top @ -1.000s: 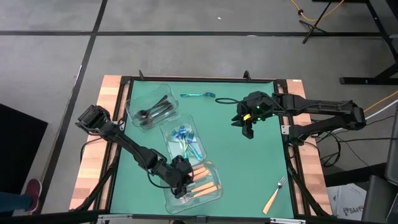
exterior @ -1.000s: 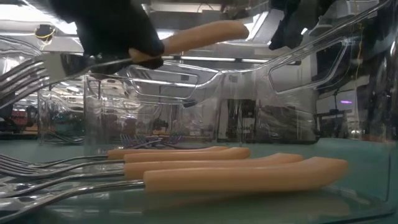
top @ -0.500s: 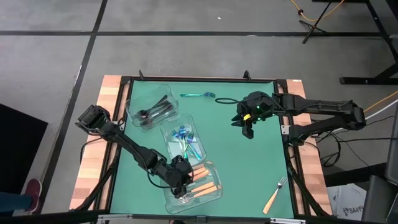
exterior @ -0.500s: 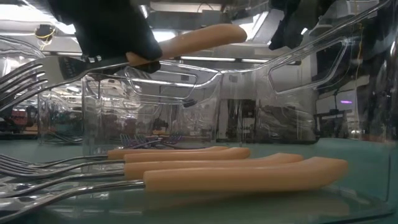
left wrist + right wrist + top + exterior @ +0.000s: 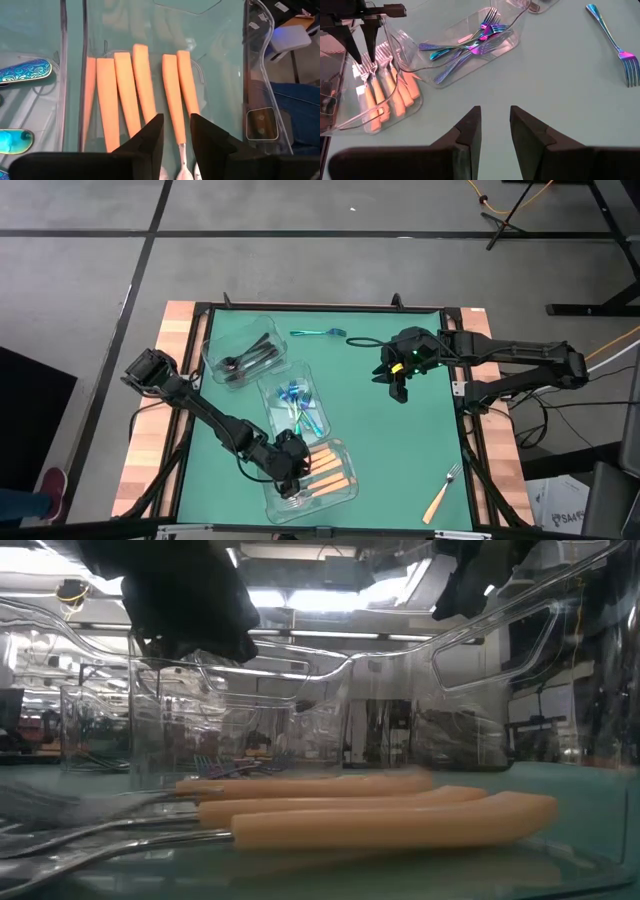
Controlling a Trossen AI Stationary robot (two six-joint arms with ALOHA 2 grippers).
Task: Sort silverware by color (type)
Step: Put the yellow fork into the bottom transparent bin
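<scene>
Orange-handled silverware [image 5: 150, 90] lies side by side on the floor of the clear container [image 5: 345, 492] nearest the table's front edge, directly beneath the left gripper [image 5: 176, 135]. The left gripper hangs over this container with its fingers [image 5: 150, 137] parted by a narrow gap and nothing between them; two orange handles show through the gap below. Iridescent silverware [image 5: 470, 47] fills the middle container [image 5: 318, 386], just beyond the left gripper; black silverware [image 5: 250, 358] sits in the far container [image 5: 215, 345]. One iridescent fork [image 5: 318, 333] lies loose on the green mat [image 5: 400, 450] near the far edge, close to the right gripper [image 5: 495, 125], which hovers above bare mat, fingers slightly apart, empty. One orange-handled fork [image 5: 444, 491] rests at the front right corner, well away from both grippers
</scene>
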